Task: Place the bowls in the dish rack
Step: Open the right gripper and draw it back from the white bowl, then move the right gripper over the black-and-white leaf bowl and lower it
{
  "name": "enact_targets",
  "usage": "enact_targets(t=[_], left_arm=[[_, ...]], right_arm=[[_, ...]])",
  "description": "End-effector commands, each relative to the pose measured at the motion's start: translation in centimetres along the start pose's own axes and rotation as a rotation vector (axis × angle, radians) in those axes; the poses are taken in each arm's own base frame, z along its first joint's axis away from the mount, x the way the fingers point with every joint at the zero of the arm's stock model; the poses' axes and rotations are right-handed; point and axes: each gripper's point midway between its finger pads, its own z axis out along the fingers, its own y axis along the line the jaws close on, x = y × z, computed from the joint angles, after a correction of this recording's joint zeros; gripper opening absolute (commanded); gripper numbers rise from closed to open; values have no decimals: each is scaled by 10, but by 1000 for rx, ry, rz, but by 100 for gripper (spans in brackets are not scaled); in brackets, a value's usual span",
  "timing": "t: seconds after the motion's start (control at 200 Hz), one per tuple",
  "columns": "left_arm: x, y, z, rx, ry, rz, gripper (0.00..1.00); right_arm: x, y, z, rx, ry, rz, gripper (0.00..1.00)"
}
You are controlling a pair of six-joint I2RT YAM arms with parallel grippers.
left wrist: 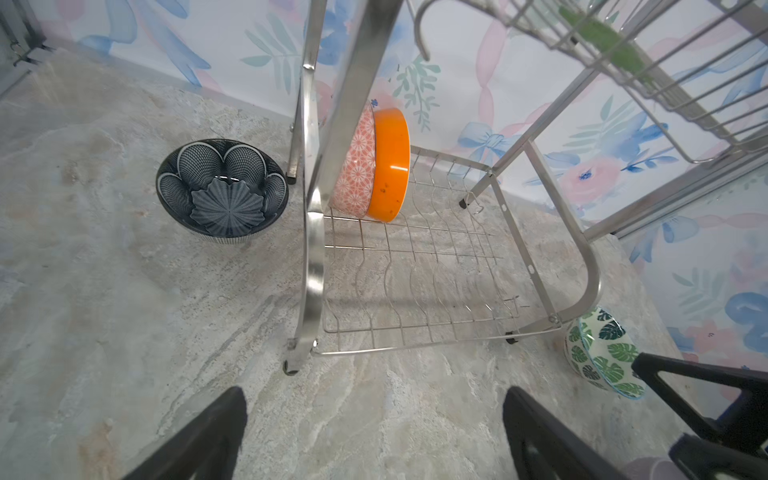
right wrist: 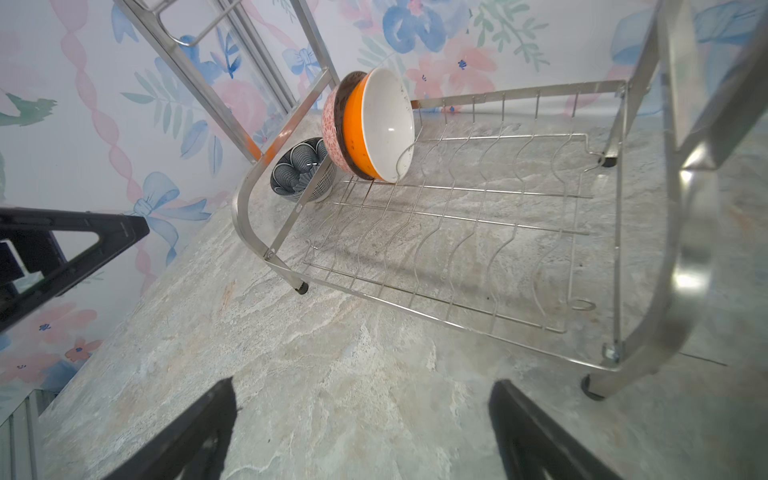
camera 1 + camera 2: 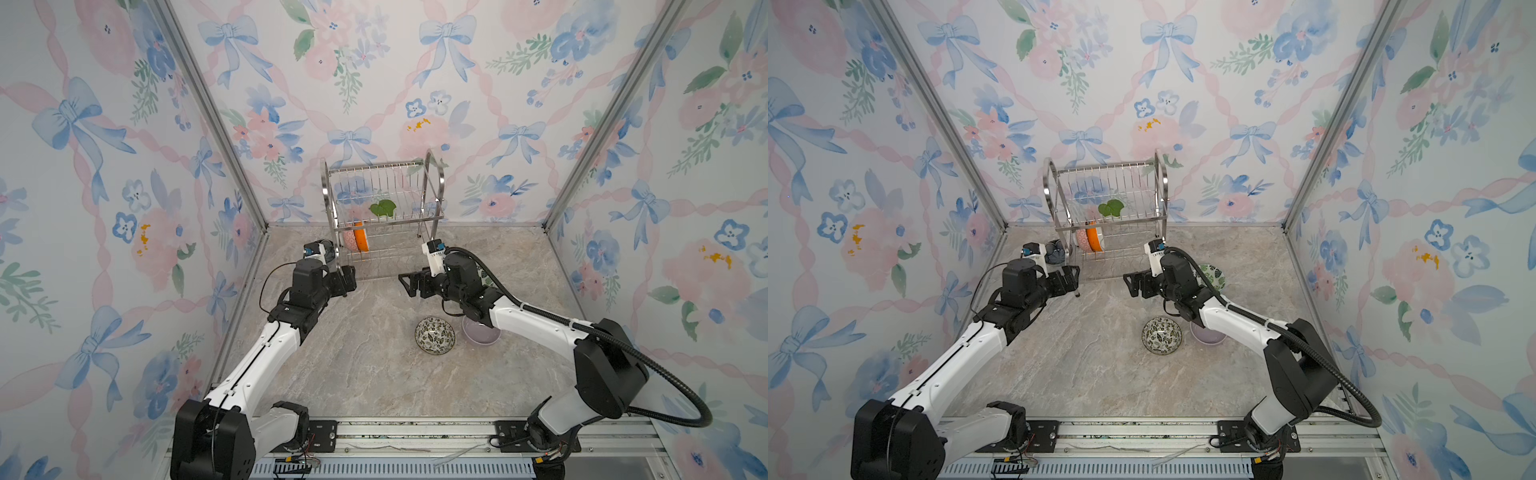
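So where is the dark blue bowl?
In a top view the dark blue bowl stands on the table, just left of the dish rack.

2 bowls (image 3: 360, 240) stand leftmost in the dish rack (image 3: 386, 187), lower shelf.

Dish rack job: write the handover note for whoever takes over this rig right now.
Left gripper: open, empty. Right gripper: open, empty. Both sit in front of the dish rack.
Done: two bowls racked on edge, low down: pink-patterned bowl and orange bowl.
To do: four on the table. The dark blue bowl is left of the rack and the green-leaf bowl at its right. The black-and-white floral bowl and lavender bowl are nearer the front, the lavender partly under the right arm.
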Motion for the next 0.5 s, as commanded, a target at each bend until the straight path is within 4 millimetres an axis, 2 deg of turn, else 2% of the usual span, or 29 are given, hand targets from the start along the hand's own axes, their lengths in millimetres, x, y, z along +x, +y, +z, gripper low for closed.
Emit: enact_targets(t=[0.0, 0.09, 0.1, 0.115, 0.275, 0.435, 0.495], left_arm=[[20, -13, -2, 46, 42, 17, 98], [20, -31, -6, 97, 27, 36, 98], [31, -28, -5, 93, 47, 39, 98], [34, -30, -5, 99, 51, 43, 98], [44, -64, -14, 194, 23, 93, 98], [59, -89, -17, 280, 13, 141, 98], [67, -89, -14, 282, 25, 136, 98]], right_arm=[[21, -24, -20, 135, 81, -28, 96], [24, -40, -35, 231, 104, -45, 97], [25, -42, -37, 242, 110, -49, 97], [26, -45, -39, 258, 118, -51, 97], [43, -68, -63, 391, 221, -77, 97], [63, -64, -82, 444, 306, -153, 97], [73, -57, -84, 434, 340, -169, 97]])
